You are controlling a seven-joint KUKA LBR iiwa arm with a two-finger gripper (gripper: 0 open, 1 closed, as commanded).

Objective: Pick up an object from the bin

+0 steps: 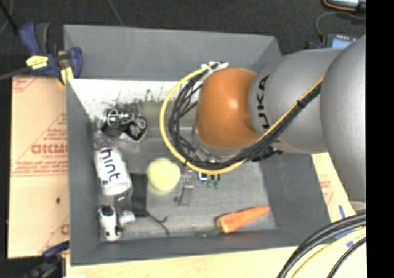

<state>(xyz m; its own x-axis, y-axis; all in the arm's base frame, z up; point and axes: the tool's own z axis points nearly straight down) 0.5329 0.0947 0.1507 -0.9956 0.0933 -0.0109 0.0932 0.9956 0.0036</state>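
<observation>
My gripper (184,191) reaches down from under the arm's orange cover into the middle of the bin, and little of it shows. Just to its left lies a yellow-green ball (163,175), close beside it; I cannot tell if they touch. An orange carrot (242,218) lies on the bin floor to the gripper's lower right, clearly apart from it. A flat black object (140,194) with a thin cord lies left of the ball.
A clear bottle with a white "hint" label (112,172) lies along the left wall. A shiny black-and-silver item (124,122) sits in the far left corner, and a small white gadget (111,222) in the near left corner. The arm covers the bin's right rear.
</observation>
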